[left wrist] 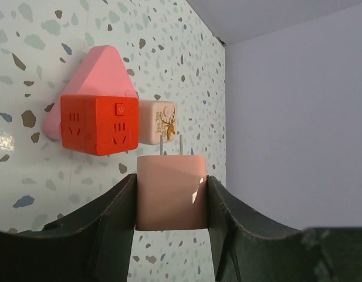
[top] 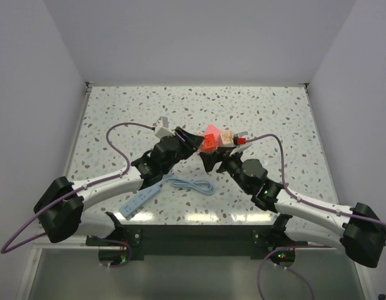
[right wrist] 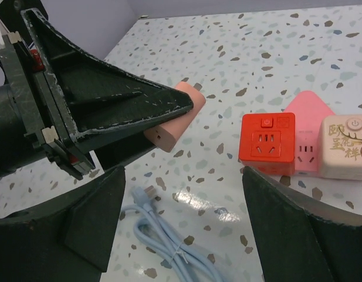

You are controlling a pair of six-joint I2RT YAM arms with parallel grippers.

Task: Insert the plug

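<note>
A speckled terrazzo-style surface (top: 117, 119) is seen, bounded at its far edge and both sides by plain pale walls. Near its middle, three socket blocks are grouped together: a red cube (left wrist: 98, 124), a flat pink triangle (left wrist: 98, 67) behind it, and a beige cube (left wrist: 158, 121) just beside the red one. Socket slots and a power symbol are shown on the red cube. A brown deer drawing, a power symbol and several Chinese characters are printed on the beige cube, but the characters cannot be read with certainty.

The plug (left wrist: 171, 202) is pinched between the two fingers of the left gripper (left wrist: 171, 179). It is held off the surface, toward the left edge from the blocks, with its metal prongs directed toward the beige cube. In the right wrist view it is seen to be apart from the blocks.

The right gripper (right wrist: 182, 173) is spread wide, with nothing between its fingers, and is faced toward the red cube.

A coiled light-blue cable (top: 191, 185) is laid toward the near edge, and a pale blue power strip (top: 139, 200) is placed toward the near left corner.
</note>
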